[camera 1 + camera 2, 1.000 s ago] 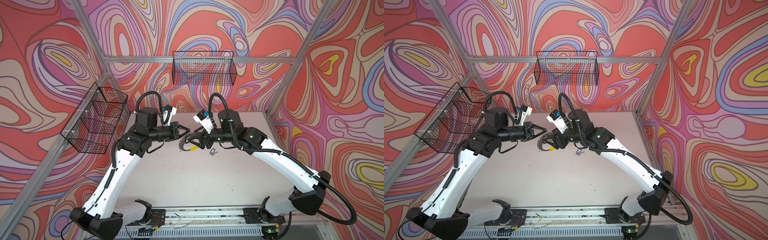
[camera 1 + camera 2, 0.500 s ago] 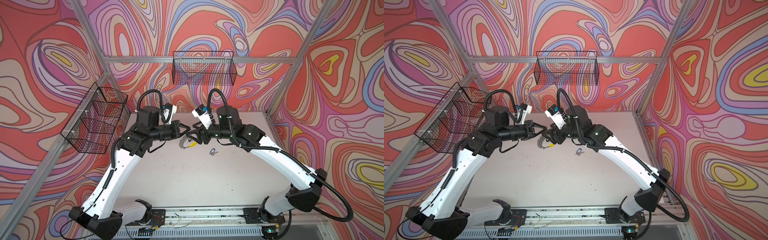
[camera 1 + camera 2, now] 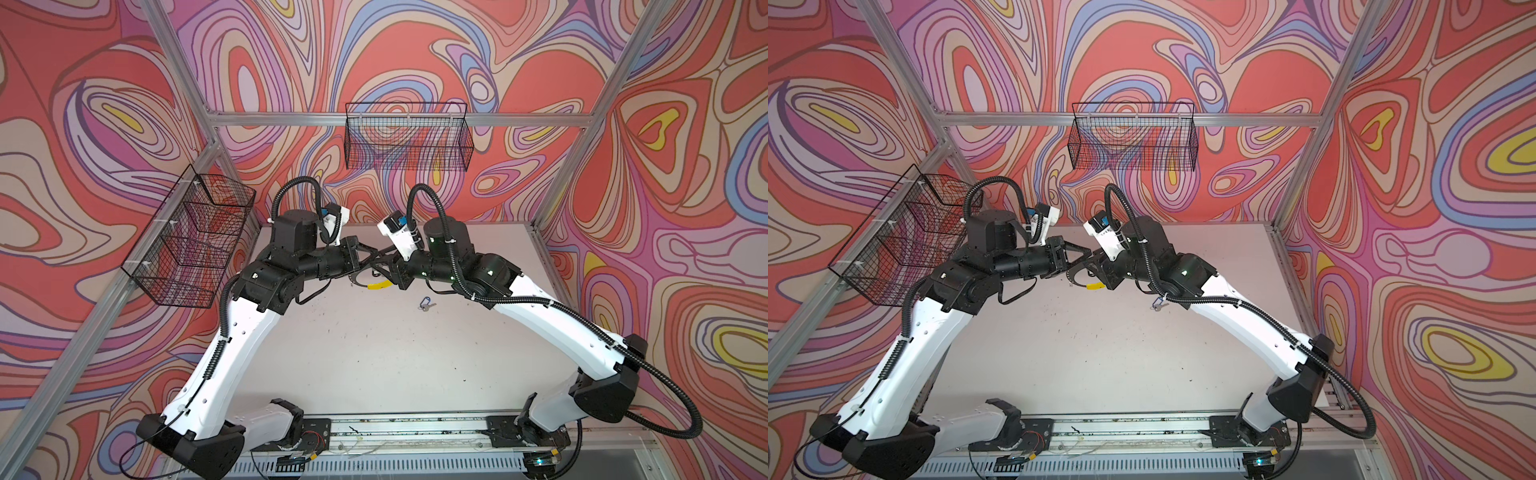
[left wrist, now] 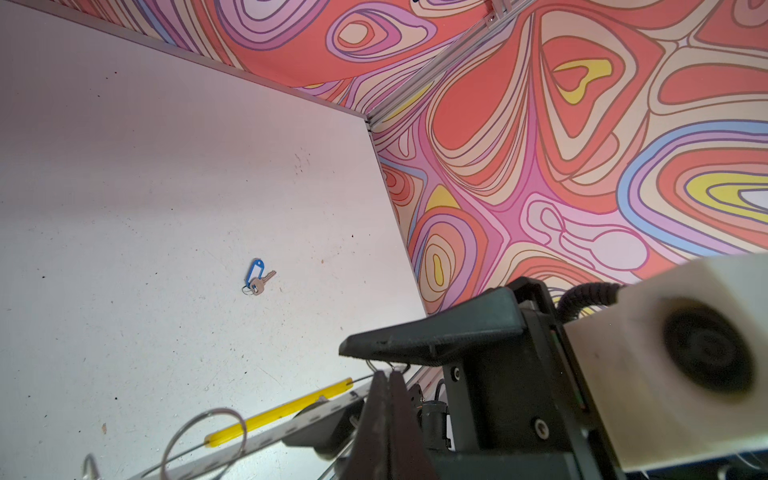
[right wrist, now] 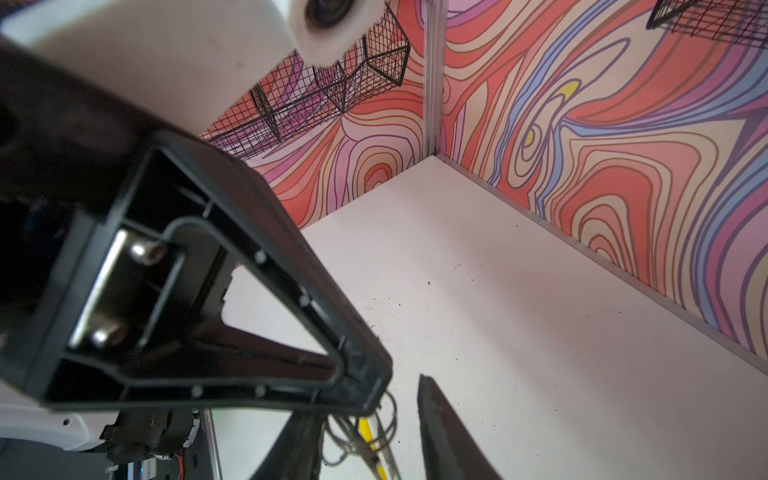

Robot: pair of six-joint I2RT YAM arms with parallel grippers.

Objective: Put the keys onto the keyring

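Both arms (image 3: 249, 345) wear white shells (image 3: 552, 328), black joints (image 3: 270, 282), ribbed black cables (image 3: 523, 299), white camera housings (image 4: 615, 353) and black triangular fingers (image 4: 436, 332).

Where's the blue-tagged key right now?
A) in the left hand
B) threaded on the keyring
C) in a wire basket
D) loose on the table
D: the blue-tagged key lies loose on the table, with nothing gripping it.

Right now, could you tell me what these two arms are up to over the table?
The left gripper, fingers shut, holds a large thin grey metal hoop with a yellow segment above the white table. The right gripper is open around part of the hoop. A small silver key with a blue oval tag lies on the table, apart from both arms, not yet on the hoop.
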